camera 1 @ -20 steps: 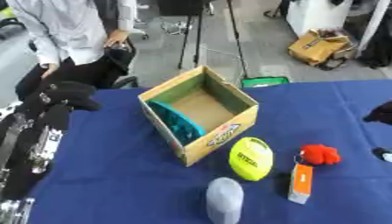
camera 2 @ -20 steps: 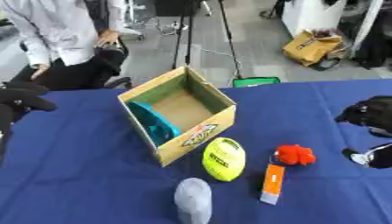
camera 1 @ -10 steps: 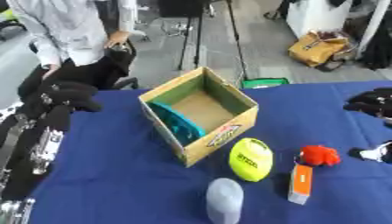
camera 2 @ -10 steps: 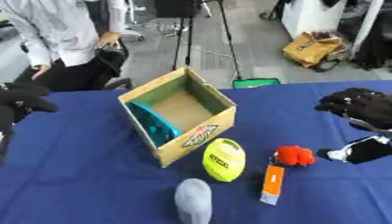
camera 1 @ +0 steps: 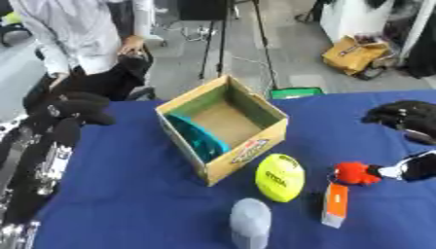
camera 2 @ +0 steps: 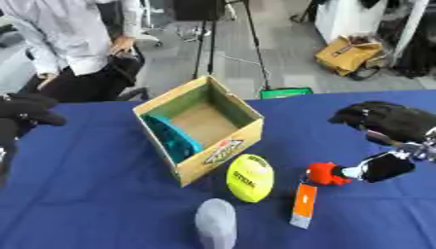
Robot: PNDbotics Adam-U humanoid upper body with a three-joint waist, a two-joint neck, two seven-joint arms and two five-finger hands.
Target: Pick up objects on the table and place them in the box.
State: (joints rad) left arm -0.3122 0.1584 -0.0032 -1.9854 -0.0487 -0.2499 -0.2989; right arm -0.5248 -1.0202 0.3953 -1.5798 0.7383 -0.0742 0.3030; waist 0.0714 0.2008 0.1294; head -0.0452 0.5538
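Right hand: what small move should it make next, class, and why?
Probably close round the red object and lift it. The right hand is at that object, its thumb tip touching it, while the box sits open to the left, with a teal item already inside.

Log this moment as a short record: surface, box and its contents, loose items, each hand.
surface: blue table cloth
box: open cardboard box, upright, mid-table
box contents: teal object against its near-left wall
loose items: yellow ball beside box; grey object near front edge; orange-and-white pack; small red object
right hand: right hand above the red object, thumb tip at it, fingers open
left hand: left hand at left edge, fingers curled, holding nothing
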